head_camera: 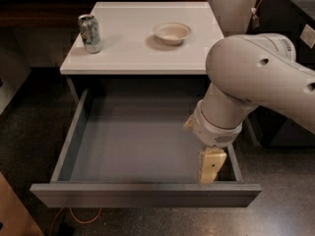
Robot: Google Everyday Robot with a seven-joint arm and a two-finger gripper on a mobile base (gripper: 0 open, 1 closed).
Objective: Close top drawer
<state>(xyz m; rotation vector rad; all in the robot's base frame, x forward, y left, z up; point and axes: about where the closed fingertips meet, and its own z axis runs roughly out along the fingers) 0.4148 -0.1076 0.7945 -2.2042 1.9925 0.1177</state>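
Observation:
The top drawer (142,194) is a wide, shallow grey box pulled far out from under the white cabinet top (142,53). Its inside shows nothing but bare grey floor. My gripper (210,166) hangs from the big white arm (256,82) and reaches down into the drawer at its right front corner, just behind the plain front panel and close to the right side wall.
A green-and-white can (90,33) stands at the left of the cabinet top and a shallow cream bowl (172,32) sits near its middle. An orange cable (78,215) lies on the dark speckled floor below the drawer front. Dark furniture stands to the right.

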